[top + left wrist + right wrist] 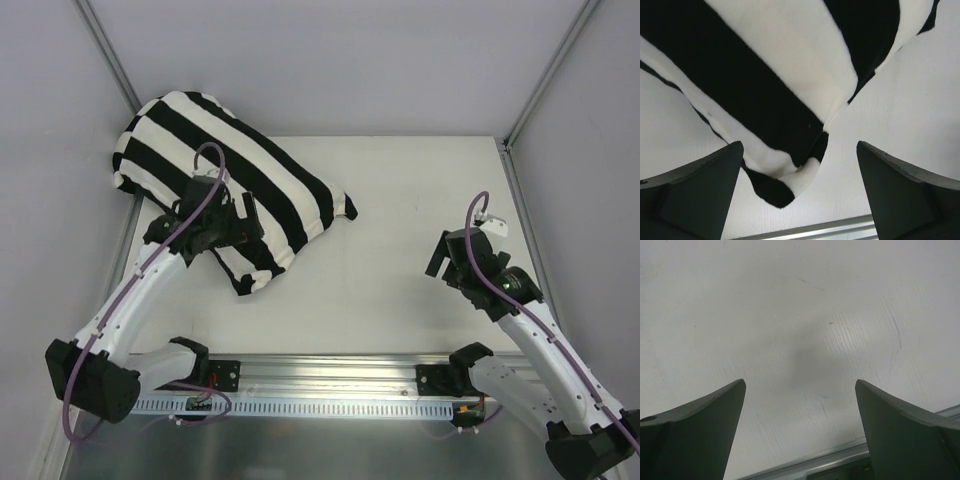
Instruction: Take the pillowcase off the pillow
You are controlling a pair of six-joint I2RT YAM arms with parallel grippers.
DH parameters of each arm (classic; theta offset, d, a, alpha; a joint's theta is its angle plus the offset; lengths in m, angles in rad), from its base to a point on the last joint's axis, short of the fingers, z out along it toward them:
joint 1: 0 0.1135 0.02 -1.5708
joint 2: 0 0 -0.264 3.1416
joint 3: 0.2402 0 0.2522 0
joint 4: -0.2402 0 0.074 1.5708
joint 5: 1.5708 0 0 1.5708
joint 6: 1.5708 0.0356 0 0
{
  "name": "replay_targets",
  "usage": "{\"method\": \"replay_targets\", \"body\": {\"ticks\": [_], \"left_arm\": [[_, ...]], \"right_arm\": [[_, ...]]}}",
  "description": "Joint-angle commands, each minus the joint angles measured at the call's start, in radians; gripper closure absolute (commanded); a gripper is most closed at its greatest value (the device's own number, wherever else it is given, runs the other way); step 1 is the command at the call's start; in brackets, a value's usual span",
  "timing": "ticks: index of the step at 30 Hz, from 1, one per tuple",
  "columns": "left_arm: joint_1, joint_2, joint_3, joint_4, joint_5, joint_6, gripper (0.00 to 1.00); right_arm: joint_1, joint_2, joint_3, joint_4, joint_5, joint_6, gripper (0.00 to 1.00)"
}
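Pillowcase (235,160) lies diagonally on the far-left part of the table (420,200), its far end near the left wall. It is plump in the middle, so the pillow is evidently inside, though none of its plain fabric shows in any view. Left gripper (799,146) hovers over the near corner of the case, jaws wide apart, nothing held. In the wrist view a loose striped corner lies below the gap, touching neither finger. Right gripper (800,385) is well apart over bare table on the right, jaws spread, empty. Judgement: stripping not begun, approach to a first pinch. Risks: a pinch closing too deep would catch pillow and cloth together, so a pull drags the whole bundle and nothing slides off. With the right arm bracing nothing, a pull has no counter-hold. Cannot tell which end is open — grabbing the closed one would only tow it. Knit cloth may slip from a shallow pinch.
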Motion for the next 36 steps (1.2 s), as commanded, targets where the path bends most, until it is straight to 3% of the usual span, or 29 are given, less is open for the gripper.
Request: {"method": "replay_targets", "body": {"ticks": [1,6,10,13,14,15,16,17,19,24,30,33,34,35,36], "left_arm": [[0.052,0.090,0.122,0.011,0.111,0.021,0.01],[0.064,0.278,0.258,0.002,0.107,0.042,0.01],[0.064,0.418,0.301,-0.003,0.024,0.019,0.03],[0.064,0.496,0.309,0.000,0.045,-0.008,0.30],[0.064,0.528,0.314,0.000,0.079,-0.014,0.64],[0.063,0.544,0.330,-0.001,0.102,-0.010,0.91],[0.061,0.555,0.340,-0.004,0.135,-0.005,1.00],[0.055,0.556,0.347,-0.003,0.204,-0.001,1.00],[0.023,0.546,0.358,-0.003,0.196,-0.001,1.00],[-0.227,0.581,0.435,-0.003,0.204,-0.063,1.00],[-0.487,0.765,0.689,-0.007,0.300,-0.113,1.00],[-0.529,0.780,0.795,-0.042,0.347,-0.084,0.97],[-0.522,0.770,0.806,-0.056,0.356,-0.077,0.80],[-0.514,0.728,0.811,-0.064,0.352,-0.073,0.29],[-0.488,0.705,0.806,-0.079,0.344,-0.059,0.11]], "right_arm": [[0.001,-0.039,-0.001,-0.025,-0.021,0.021,0.04],[0.001,-0.062,-0.011,-0.031,-0.026,0.026,0.04],[0.001,-0.062,-0.016,-0.031,-0.056,0.044,0.04],[0.001,-0.067,-0.021,-0.032,-0.081,0.058,0.04],[0.001,-0.070,-0.019,-0.031,-0.086,0.057,0.04],[0.001,-0.073,-0.013,-0.032,-0.095,0.057,0.04],[0.001,-0.074,-0.005,-0.034,-0.096,0.054,0.04],[0.001,-0.076,0.002,-0.046,-0.098,0.049,0.04],[0.001,-0.082,0.033,-0.060,-0.086,0.031,0.04],[0.001,-0.068,0.138,-0.092,-0.060,-0.009,0.04],[0.001,-0.034,0.263,-0.137,-0.067,-0.052,0.04],[0.000,-0.048,0.311,-0.184,-0.037,-0.075,0.04],[0.001,-0.056,0.317,-0.201,-0.032,-0.080,0.04],[0.001,-0.077,0.318,-0.206,-0.029,-0.086,0.04],[0.001,-0.089,0.317,-0.207,-0.026,-0.095,0.04]]}}
